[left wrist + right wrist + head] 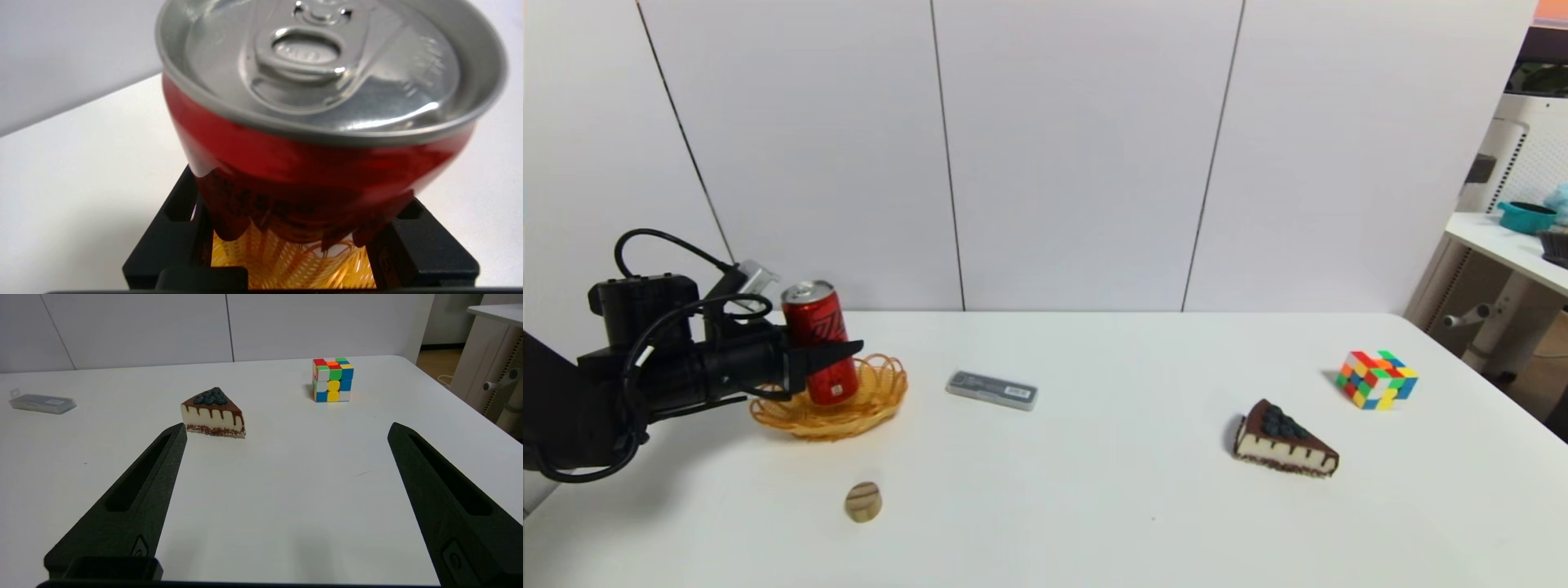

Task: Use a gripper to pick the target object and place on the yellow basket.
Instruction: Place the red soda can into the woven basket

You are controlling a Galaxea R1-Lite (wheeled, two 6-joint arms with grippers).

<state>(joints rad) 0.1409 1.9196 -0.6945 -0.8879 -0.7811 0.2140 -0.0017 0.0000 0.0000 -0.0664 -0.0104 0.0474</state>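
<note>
White worktop (1094, 457), panel wall behind. Left end effector (829, 359) pinching can (820, 343), upright, tilted slightly, base over basket (870, 404); contact with weave unclear. Right end effector (286, 430) spread wide, low over worktop near cake (212, 413) and cube (333, 379).

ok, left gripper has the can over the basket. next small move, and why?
Probably lower it a little further, then open. The left gripper is shut on the red drink can, upright over the yellow basket; the left wrist view shows wicker directly beneath, but not whether the base touches. The right gripper hangs open, idle, short of the cake slice.
</note>
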